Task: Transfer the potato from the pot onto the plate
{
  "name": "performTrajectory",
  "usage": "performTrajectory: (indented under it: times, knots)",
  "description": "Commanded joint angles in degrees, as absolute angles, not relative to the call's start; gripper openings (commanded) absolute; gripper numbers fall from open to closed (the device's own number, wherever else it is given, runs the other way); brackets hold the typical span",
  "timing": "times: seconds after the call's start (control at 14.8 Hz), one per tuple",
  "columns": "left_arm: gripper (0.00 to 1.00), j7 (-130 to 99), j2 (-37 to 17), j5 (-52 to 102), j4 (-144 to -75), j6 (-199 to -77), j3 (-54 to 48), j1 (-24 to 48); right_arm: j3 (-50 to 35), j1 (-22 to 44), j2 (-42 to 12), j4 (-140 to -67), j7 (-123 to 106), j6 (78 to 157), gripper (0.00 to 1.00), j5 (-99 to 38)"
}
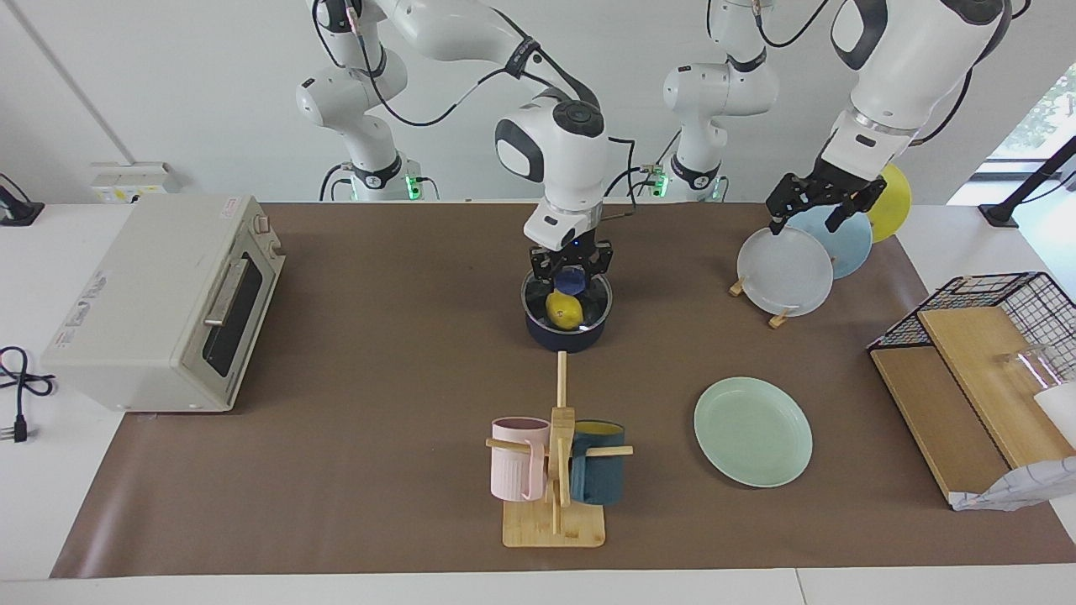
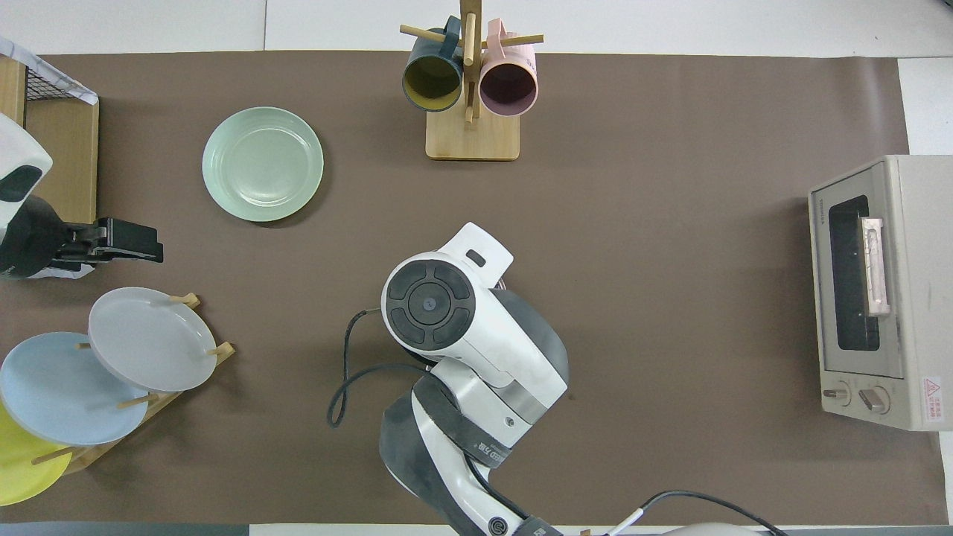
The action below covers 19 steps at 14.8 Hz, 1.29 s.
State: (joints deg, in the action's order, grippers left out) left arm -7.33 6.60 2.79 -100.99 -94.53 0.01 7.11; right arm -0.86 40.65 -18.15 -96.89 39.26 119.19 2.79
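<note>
The yellow potato (image 1: 564, 311) lies inside the dark navy pot (image 1: 565, 339) in the middle of the table, near the robots. My right gripper (image 1: 570, 273) hangs straight down over the pot, gripping something blue, its fingertips at about rim height just above the potato. In the overhead view the right arm hides the pot and the potato. The mint-green plate (image 1: 752, 431) (image 2: 262, 164) lies empty, farther from the robots and toward the left arm's end. My left gripper (image 1: 811, 214) (image 2: 141, 246) is open and empty, up in the air over the plate rack.
A rack holds a grey-white plate (image 1: 784, 270), a light blue plate (image 1: 841, 239) and a yellow plate (image 1: 891, 202). A mug tree (image 1: 555, 470) holds pink and teal mugs. A toaster oven (image 1: 168, 302) stands at the right arm's end, a wire basket with boards (image 1: 975, 370) at the left arm's.
</note>
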Motion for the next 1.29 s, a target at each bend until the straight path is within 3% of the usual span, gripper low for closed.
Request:
performTrajectory:
  times: [0.0,0.27,0.47,0.74,0.95,1.22]
  knots:
    - [1.0,-8.17,8.26,3.52,-102.66,-95.27,0.26,7.47,-1.14,37.98,-18.02,-93.35,35.88,115.24,0.52,3.78]
    - [1.0,-12.63,7.91,3.52,-102.57,-96.58,-0.09,10.97,-0.97,29.74,-16.79,-93.34,20.79,113.47,0.52,2.91]
    - [1.0,-23.07,6.69,3.52,-102.83,-98.25,-0.18,18.43,-1.05,23.4,-16.44,-95.17,9.88,113.99,0.52,2.72]
    - [1.0,-41.72,1.07,3.6,-104.49,-107.11,-0.18,29.42,-1.05,16.53,-14.42,-100.7,-0.08,114.43,0.52,2.46]
    - [1.0,-47.62,-6.74,3.34,-104.59,-112.13,-0.09,36.63,-1.05,14.51,-12.4,-106.94,-0.7,117.41,0.52,2.37]
    - [1.0,-47.64,-10.63,2.99,-104.94,-116.71,-0.09,39.2,-0.97,10.38,-11.16,-112.84,-5.44,125.75,0.52,2.29]
